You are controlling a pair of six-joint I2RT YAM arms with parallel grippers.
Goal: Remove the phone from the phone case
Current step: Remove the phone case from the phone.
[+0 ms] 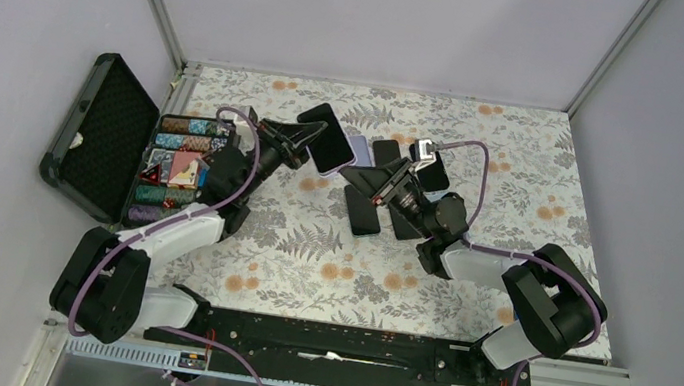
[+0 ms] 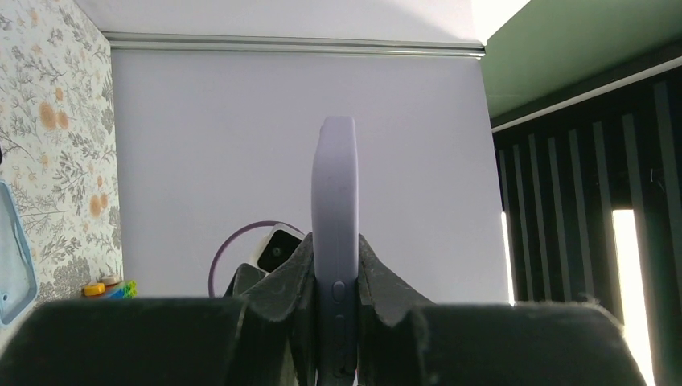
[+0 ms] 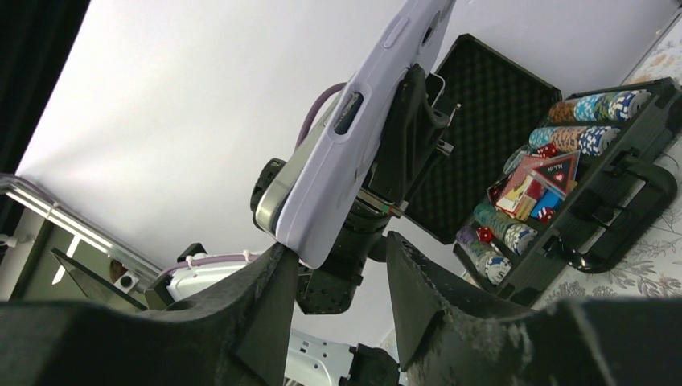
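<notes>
The phone (image 1: pixel 327 146), dark screen up, sits in a lilac phone case (image 1: pixel 360 149) held off the table. My left gripper (image 1: pixel 302 145) is shut on it. In the left wrist view the case (image 2: pixel 335 185) stands edge-on, pinched between both fingers of that gripper (image 2: pixel 335 269). My right gripper (image 1: pixel 368 172) reaches in from the right. In its wrist view the case (image 3: pixel 354 137) slants down, its lower corner sitting between the open jaws of the right gripper (image 3: pixel 338 241). That corner touches the left finger (image 3: pixel 277 265), with a gap to the other finger.
An open black chip case (image 1: pixel 104 134) with poker chips and cards (image 1: pixel 175 170) stands at the left, also seen in the right wrist view (image 3: pixel 563 185). Several dark phones (image 1: pixel 362 212) lie on the floral cloth under and around the right gripper.
</notes>
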